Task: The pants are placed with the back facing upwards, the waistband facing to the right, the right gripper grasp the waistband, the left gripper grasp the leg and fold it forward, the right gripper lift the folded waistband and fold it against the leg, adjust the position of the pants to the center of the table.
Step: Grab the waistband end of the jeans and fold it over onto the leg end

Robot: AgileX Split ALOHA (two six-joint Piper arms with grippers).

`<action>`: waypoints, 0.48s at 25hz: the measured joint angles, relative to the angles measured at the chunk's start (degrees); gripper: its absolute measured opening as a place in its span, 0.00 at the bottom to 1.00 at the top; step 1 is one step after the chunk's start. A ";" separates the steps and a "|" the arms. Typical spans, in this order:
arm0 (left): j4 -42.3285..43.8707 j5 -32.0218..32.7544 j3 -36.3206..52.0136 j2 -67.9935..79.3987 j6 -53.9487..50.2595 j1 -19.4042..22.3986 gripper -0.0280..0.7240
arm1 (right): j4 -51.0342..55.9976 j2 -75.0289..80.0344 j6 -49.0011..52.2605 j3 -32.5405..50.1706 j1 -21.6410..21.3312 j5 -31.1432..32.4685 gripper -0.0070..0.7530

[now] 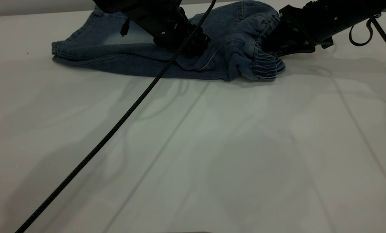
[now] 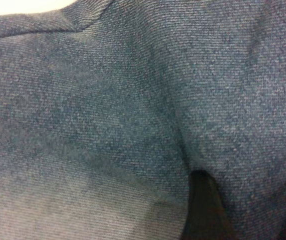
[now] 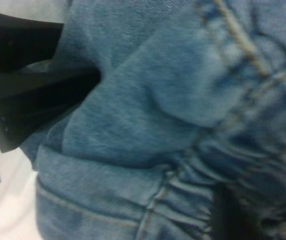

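pants [image 1: 167, 61] folded along table's [image 1: 212, 155] far edge; wide bare tabletop in front. right gripper [image 1: 278, 48] clamped on waistband [image 1: 265, 66]; left gripper [image 1: 193, 45] pressed into pants' middle, jaws unreadable.

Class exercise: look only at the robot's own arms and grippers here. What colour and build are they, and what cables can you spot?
Both arms are matt black and blocky, with small silver screws. The left gripper trails a braided black cable running diagonally across the table. The right gripper has angular black plates; a thin looped black cable hangs from its arm.
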 joint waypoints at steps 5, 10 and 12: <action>0.05 1.34 -0.27 0.00 0.00 0.00 0.58 | -2.20 0.00 3.85 -1.20 -1.27 2.30 0.04; 0.24 5.52 -1.96 -0.05 0.16 0.63 0.58 | -9.75 -0.41 12.06 -6.88 -3.76 7.80 0.03; 0.37 7.46 -2.65 -0.24 0.16 0.77 0.59 | -13.19 -1.49 15.22 -8.82 -4.01 8.52 0.03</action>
